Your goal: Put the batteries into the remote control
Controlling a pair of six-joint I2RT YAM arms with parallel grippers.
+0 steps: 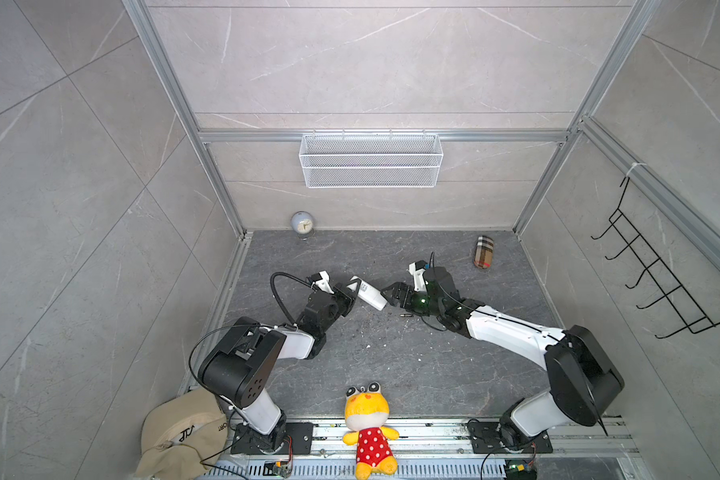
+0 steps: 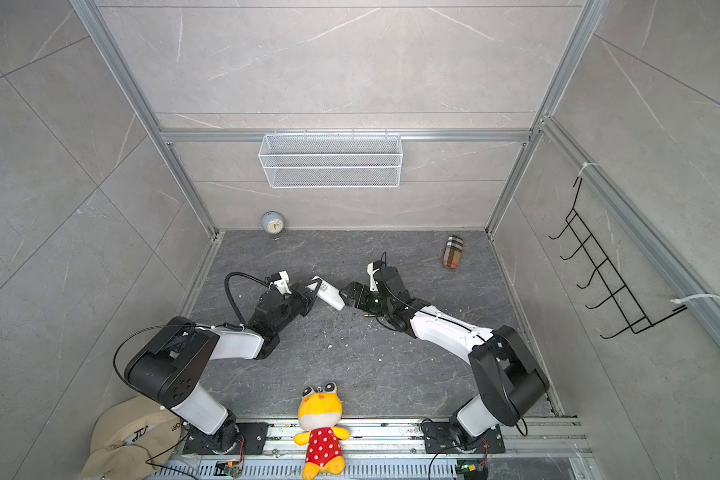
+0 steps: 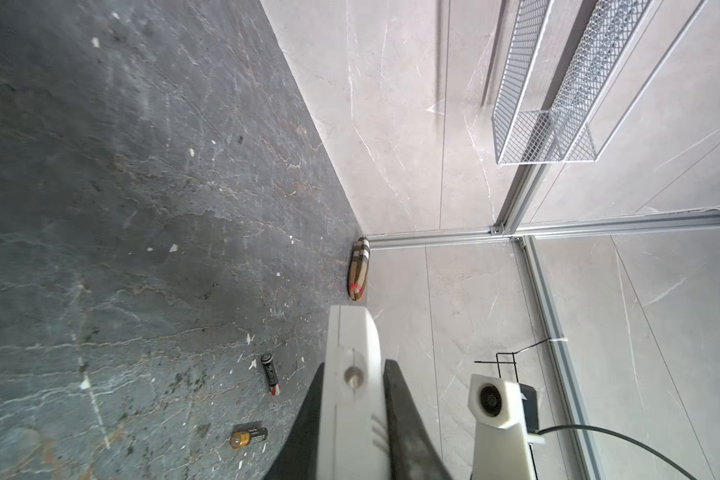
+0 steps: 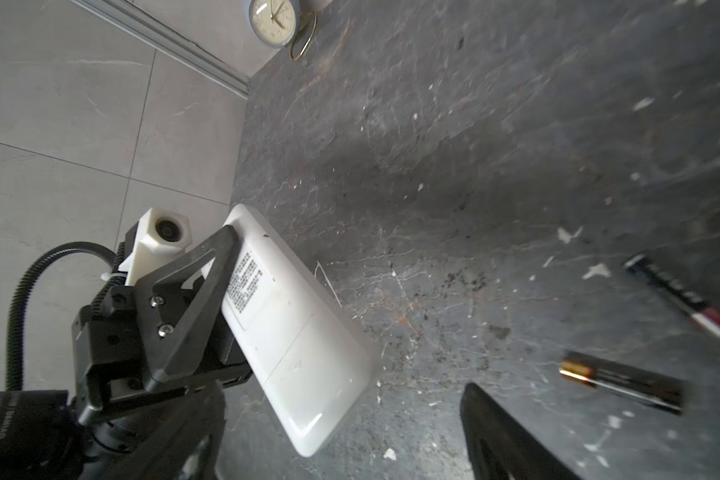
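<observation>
Left pincer (image 1: pixel 352 287) is clamped on the remote control (image 1: pixel 368 296), holding it by the end that lies toward 10 o'clock, so the free end points to about 4 o'clock in both top views. From the right wrist camera I see the remote's white back with its printed label facing the lens, and the cover panel looks seated.

Right pincer (image 1: pixel 388 296) stands with its jaws spread wide, just beside that free end and gripping nothing. Whether a finger (image 4: pixel 499 432) touches the remote I cannot tell.

Loose on the dark tabletop (image 1: pixel 391 374) lie the red-tipped battery (image 3: pixel 270 374) and the gold-capped battery (image 3: pixel 248 437). They are near each other but apart, at roughly 4 o'clock from the remote's free end.

At the far corners I see a small clock (image 1: pixel 302 224) at 11 o'clock and a plaid pouch (image 1: pixel 483 252) at 1 o'clock.
</observation>
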